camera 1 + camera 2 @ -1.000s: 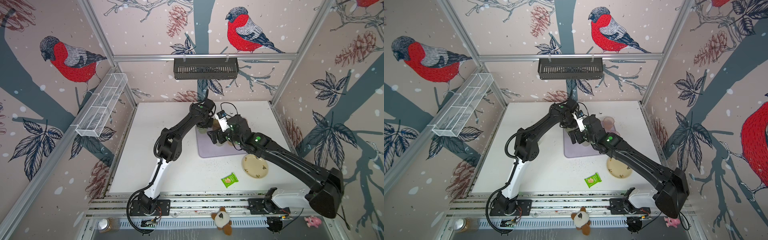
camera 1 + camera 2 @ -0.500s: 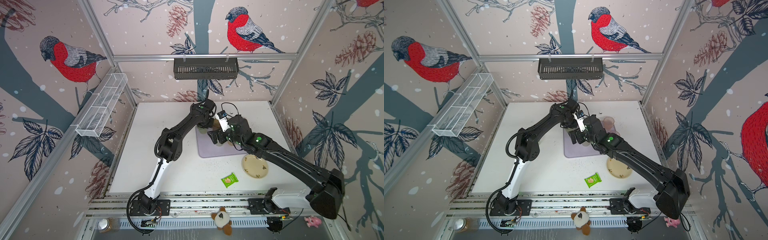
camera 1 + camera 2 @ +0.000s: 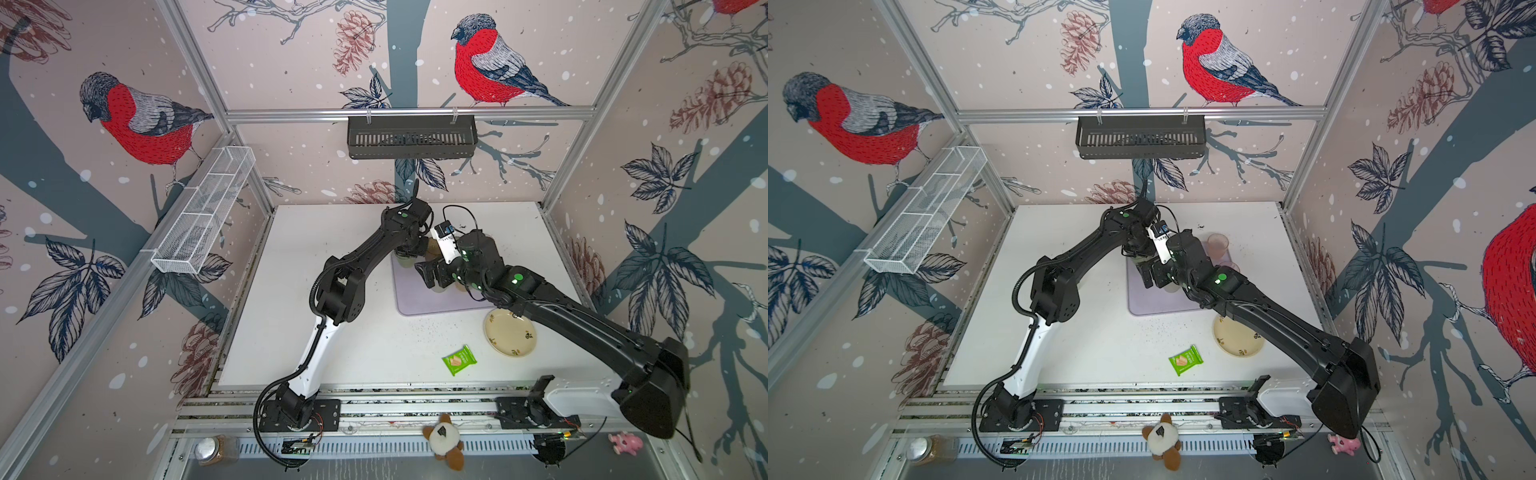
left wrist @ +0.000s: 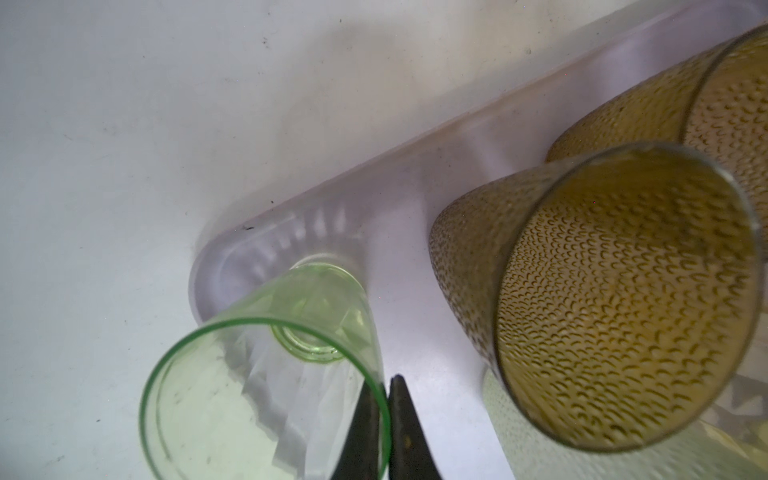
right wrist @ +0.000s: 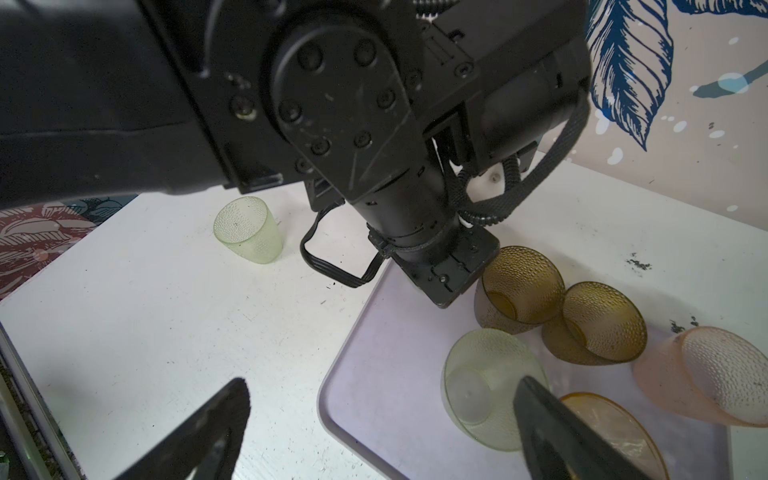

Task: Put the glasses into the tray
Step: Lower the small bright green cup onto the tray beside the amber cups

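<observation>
Table [image 3: 332,257] with the lilac tray [image 3: 419,301] right of centre; both arms meet over the tray's far-left part.

- **Left gripper** [image 4: 384,386]: clenched on the rim of a green glass [image 4: 266,374], one finger inside and one outside. The glass stands in the tray's far-left corner, its base close against the rim.
- **Right gripper** [image 5: 382,382]: spread wide, grasping nothing, over the tray's left part beside the pale glass [image 5: 490,390].
- **Other glasses:** two brown glasses [image 4: 623,299] stand just right of the green one. A second green glass [image 5: 248,230] stands on the table, outside the tray, and a pink glass on the tray's right part.

Hazards:
- A base caught on the rim would tip the glass on release.
- The inner finger may drag the glass on withdrawal.
- The outer finger may strike the nearest brown glass.
- The crowded arms may collide.
</observation>
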Robot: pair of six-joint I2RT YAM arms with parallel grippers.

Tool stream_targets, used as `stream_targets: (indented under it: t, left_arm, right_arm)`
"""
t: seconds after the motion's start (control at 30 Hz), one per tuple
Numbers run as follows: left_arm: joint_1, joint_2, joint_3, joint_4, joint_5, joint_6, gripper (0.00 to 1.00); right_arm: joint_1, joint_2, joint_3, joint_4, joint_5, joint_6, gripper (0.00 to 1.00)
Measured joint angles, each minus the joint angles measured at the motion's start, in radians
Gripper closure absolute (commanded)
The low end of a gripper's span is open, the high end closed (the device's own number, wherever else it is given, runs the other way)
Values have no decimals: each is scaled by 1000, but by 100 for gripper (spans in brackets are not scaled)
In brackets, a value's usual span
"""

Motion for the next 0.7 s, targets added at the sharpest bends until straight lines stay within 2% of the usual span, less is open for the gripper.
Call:
stream_targets:
  t: [0.7]
  left_arm:
    - [-2, 0, 1, 3, 3, -2, 89]
  right_arm:
    - [0, -8, -3, 0, 4, 0, 1]
